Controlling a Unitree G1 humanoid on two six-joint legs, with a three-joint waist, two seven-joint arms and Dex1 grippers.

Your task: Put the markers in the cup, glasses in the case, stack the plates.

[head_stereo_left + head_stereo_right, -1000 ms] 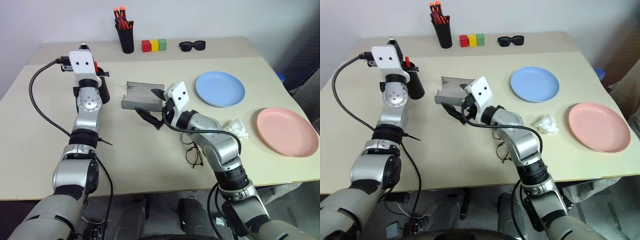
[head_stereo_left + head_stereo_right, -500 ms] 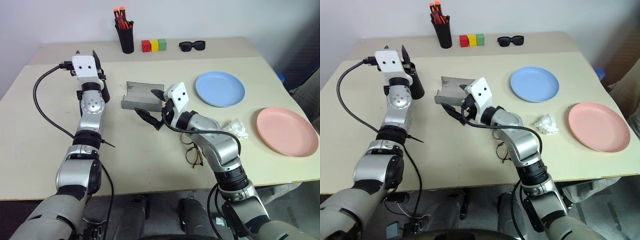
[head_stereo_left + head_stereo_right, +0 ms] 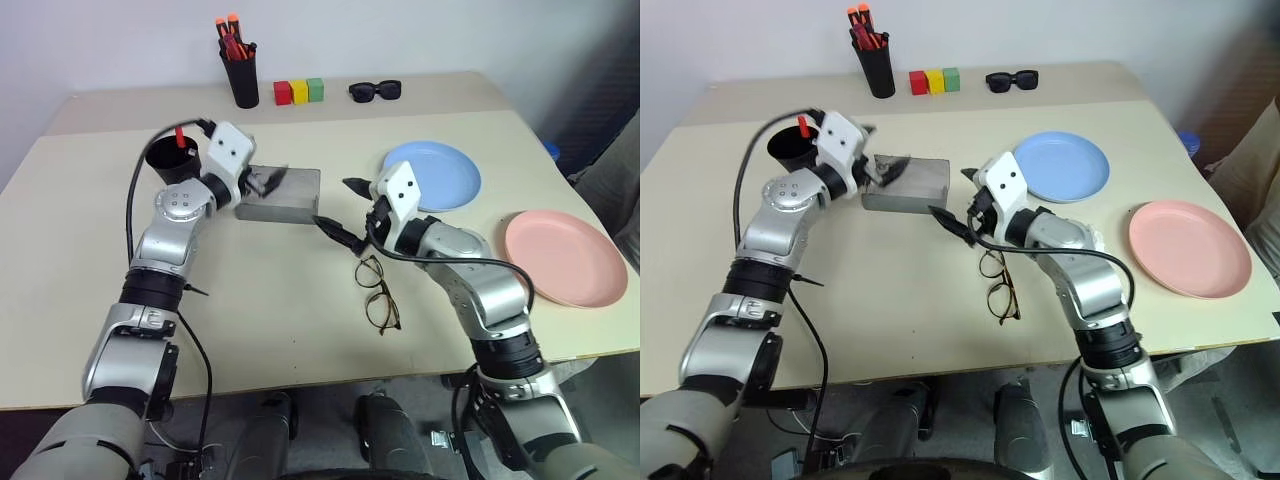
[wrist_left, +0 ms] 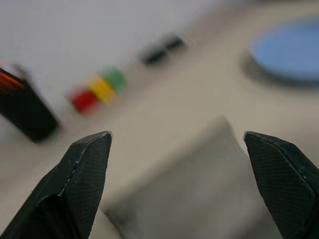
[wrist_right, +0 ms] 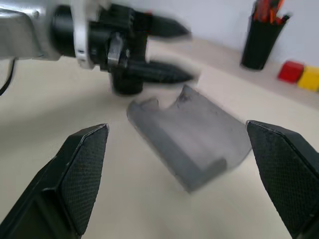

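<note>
The black cup (image 3: pixel 168 162) stands at the table's left with the red marker (image 3: pixel 180 136) upright in it. The grey case (image 3: pixel 282 195) lies just to its right, its top open and hollow. My left gripper (image 3: pixel 267 180) is open, level, with its fingers at the case's left end. On the other side of the case, my right gripper (image 3: pixel 340 206) is open and holds nothing. The wire-frame glasses (image 3: pixel 379 296) lie on the table in front of it. Further right are the light blue plate (image 3: pixel 440 178) and, apart from it, the pink plate (image 3: pixel 566 258).
At the back edge stand a black pen holder (image 3: pixel 240 72) with orange-tipped pens, three coloured blocks (image 3: pixel 296 92) and black sunglasses (image 3: pixel 375 90). A black cable (image 3: pixel 135 190) loops beside my left arm.
My left gripper opened, left the red marker in the cup, and swung down and right to the case. My right gripper drew back to the right. The case still lies open.
</note>
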